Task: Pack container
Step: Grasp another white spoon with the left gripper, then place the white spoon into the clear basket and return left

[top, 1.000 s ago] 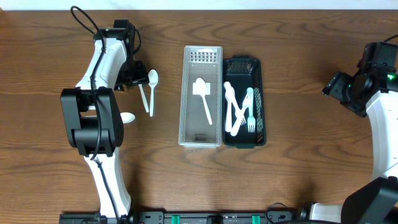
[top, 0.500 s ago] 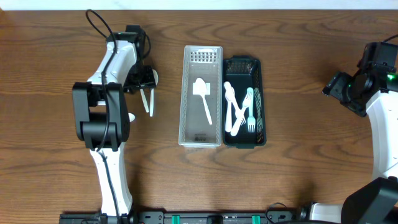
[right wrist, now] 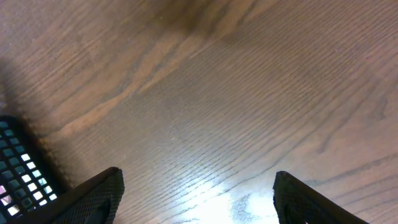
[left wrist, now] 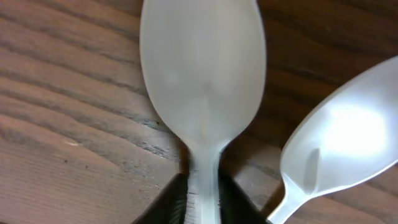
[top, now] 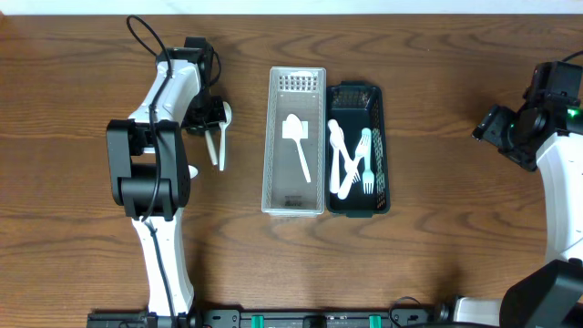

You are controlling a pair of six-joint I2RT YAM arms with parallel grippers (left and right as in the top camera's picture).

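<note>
In the left wrist view a white plastic spoon (left wrist: pixel 202 68) lies on the wood, and my left gripper (left wrist: pixel 203 200) is shut on its thin handle. The bowl of a second white spoon (left wrist: pixel 339 137) lies just to its right. From overhead the left gripper (top: pixel 211 117) is down over this pair of spoons (top: pixel 219 144), left of the containers. The clear bin (top: pixel 273 137) holds one white utensil. The black basket (top: pixel 380 146) beside it holds white utensils and a teal fork. My right gripper (top: pixel 499 128) hangs open and empty far to the right.
Another white spoon (top: pixel 189 171) peeks out from under the left arm. In the right wrist view the open right gripper (right wrist: pixel 196 199) is over bare wood, with a corner of black mesh (right wrist: pixel 18 163) at lower left.
The left arm swung right over the spoons, and its jaws have closed on one spoon's handle. The right arm has not moved.
</note>
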